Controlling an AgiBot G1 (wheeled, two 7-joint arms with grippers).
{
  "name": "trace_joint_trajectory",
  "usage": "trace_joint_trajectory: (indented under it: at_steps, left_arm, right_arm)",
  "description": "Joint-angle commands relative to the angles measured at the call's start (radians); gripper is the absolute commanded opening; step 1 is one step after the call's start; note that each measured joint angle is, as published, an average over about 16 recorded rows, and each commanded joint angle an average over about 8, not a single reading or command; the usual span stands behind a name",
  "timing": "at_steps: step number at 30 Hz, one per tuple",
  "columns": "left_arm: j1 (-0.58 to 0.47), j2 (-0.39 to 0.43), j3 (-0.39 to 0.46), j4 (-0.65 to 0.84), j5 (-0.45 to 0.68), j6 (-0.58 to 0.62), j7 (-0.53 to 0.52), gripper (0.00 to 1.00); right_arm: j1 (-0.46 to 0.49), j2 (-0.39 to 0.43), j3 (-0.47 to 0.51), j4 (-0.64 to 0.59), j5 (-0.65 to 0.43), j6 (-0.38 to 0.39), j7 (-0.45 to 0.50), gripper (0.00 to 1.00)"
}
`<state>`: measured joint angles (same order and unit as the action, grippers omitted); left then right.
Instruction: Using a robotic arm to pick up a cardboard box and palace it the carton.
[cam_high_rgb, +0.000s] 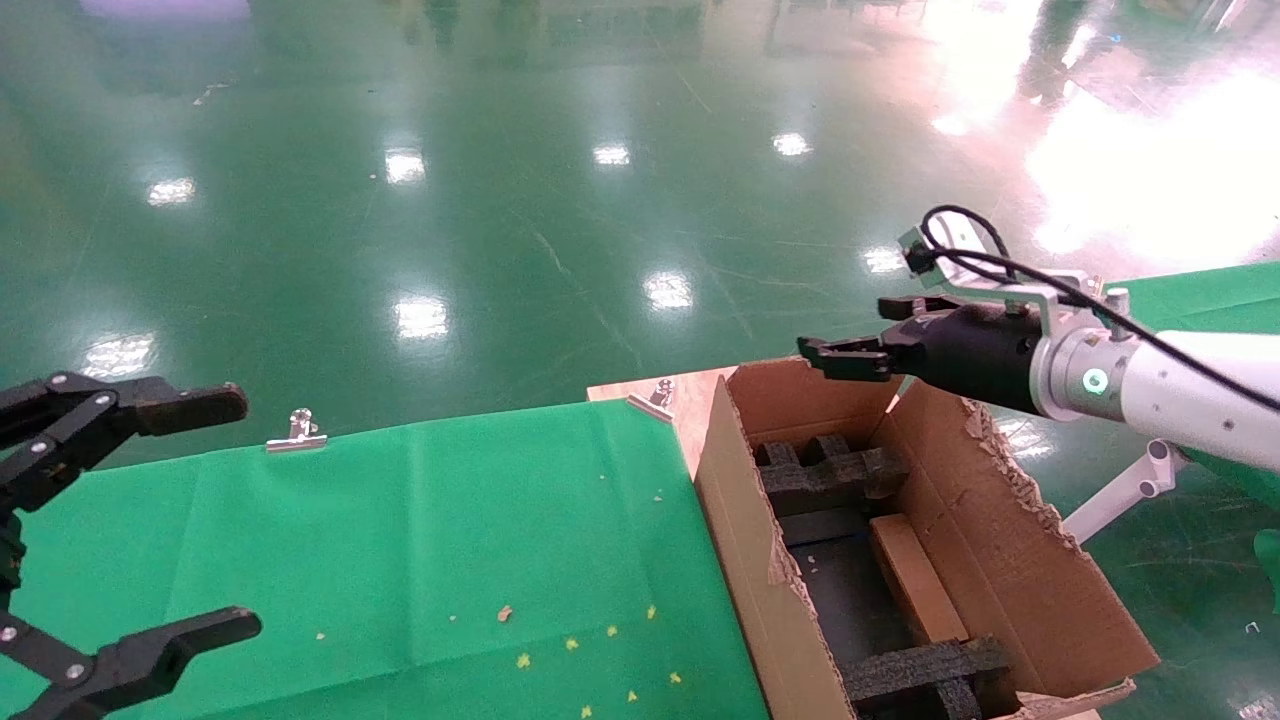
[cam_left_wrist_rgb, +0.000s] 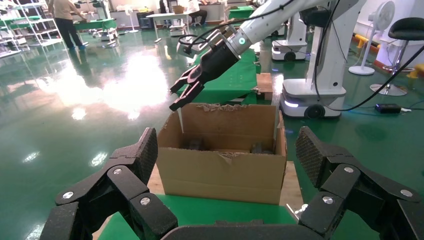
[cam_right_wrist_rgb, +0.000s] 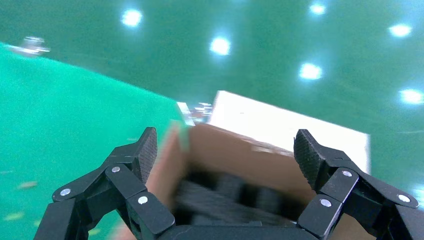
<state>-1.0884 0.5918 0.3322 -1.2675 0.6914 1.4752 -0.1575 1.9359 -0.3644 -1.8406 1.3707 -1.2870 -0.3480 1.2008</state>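
1. Right of frame, our right tool (cam_high_rgb: 850, 358) hovers released and empty over the carton (cam_high_rgb: 1010, 560).
2. The cardboard box (cam_high_rgb: 915, 580) lies inside it, apparently placed.
3. Lower left, our left tool (cam_high_rgb: 150, 520) waits released above the table (cam_high_rgb: 420, 540).

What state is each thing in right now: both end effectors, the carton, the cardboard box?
Right end effector: open, empty, above the carton's far end.
Left end effector: open, empty, over the green cloth.
Carton: open, flaps ragged.
Cardboard box: lying inside the carton, between the foam inserts.
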Motion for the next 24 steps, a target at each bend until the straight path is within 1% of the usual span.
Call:
trace_joint_trajectory:
  at_steps: [1, 3, 6, 11, 14, 18, 24]
  left_arm:
    - [0.000, 0.000, 0.000, 0.000, 0.000, 0.000, 0.000, 1.00]
    - [0.000, 0.000, 0.000, 0.000, 0.000, 0.000, 0.000, 1.00]
    - [0.000, 0.000, 0.000, 0.000, 0.000, 0.000, 0.000, 1.00]
    - [0.000, 0.000, 0.000, 0.000, 0.000, 0.000, 0.000, 1.00]
    - [0.000, 0.000, 0.000, 0.000, 0.000, 0.000, 0.000, 1.00]
    - [0.000, 0.000, 0.000, 0.000, 0.000, 0.000, 0.000, 1.00]
    - [0.000, 0.000, 0.000, 0.001, -0.001, 0.000, 0.000, 1.00]
  right_arm:
    - [0.012, -0.002, 0.031, 0.004, 0.064, -0.046, -0.045, 1.00]
    - [0.023, -0.002, 0.050, 0.007, 0.103, -0.089, -0.066, 1.00]
    - [0.030, 0.000, 0.064, 0.010, 0.131, -0.120, -0.079, 1.00]
    - [0.022, -0.002, 0.060, 0.005, 0.116, -0.108, -0.070, 1.00]
    - [0.007, -0.006, 0.078, 0.003, 0.116, -0.116, -0.081, 1.00]
    - [-0.033, -0.017, 0.148, 0.000, 0.138, -0.166, -0.125, 1.00]
    - [-0.119, -0.041, 0.295, -0.009, 0.181, -0.268, -0.217, 1.00]
